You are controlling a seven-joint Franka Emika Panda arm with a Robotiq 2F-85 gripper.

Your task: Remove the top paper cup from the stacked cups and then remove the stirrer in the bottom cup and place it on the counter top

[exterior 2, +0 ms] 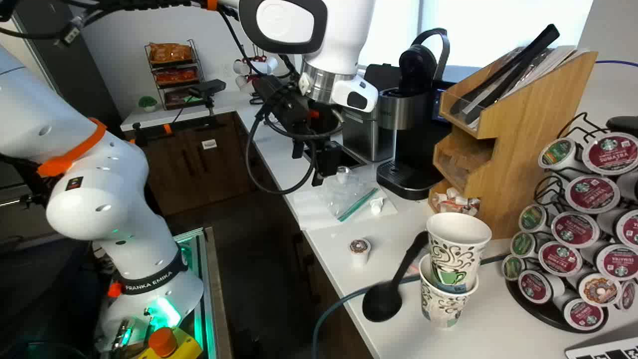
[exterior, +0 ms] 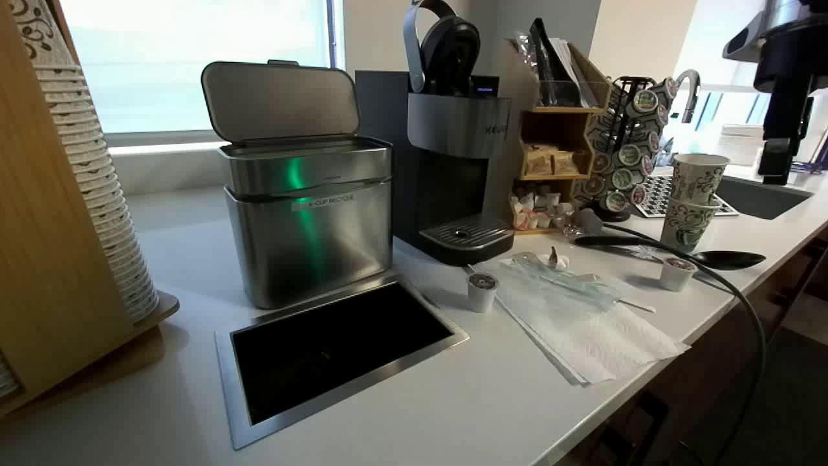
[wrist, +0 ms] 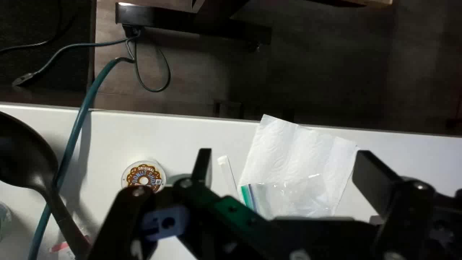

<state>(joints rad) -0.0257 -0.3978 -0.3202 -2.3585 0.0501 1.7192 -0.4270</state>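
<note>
The top paper cup [exterior: 698,178] sits tilted inside the bottom cup [exterior: 687,225]. Both are white with a printed swirl pattern. In an exterior view the top cup [exterior 2: 454,257] also shows above the bottom cup [exterior 2: 442,301]. The stacked cups stand on the counter top [exterior: 511,395]. The stirrer is hidden; the top cup covers the inside of the bottom cup. My gripper [exterior 2: 311,164] is in the air over the counter, well apart from the cups. In the wrist view my gripper [wrist: 287,168] has its fingers wide apart with nothing between them.
A black ladle [exterior 2: 383,299] and a cable [exterior 2: 339,304] lie beside the cups. A coffee pod [exterior 2: 359,251] stands nearby. A pod rack [exterior 2: 573,239], wooden organizer [exterior 2: 543,134] and coffee machine [exterior: 459,129] stand behind. A plastic bag [wrist: 288,196] lies on a paper towel [wrist: 288,151].
</note>
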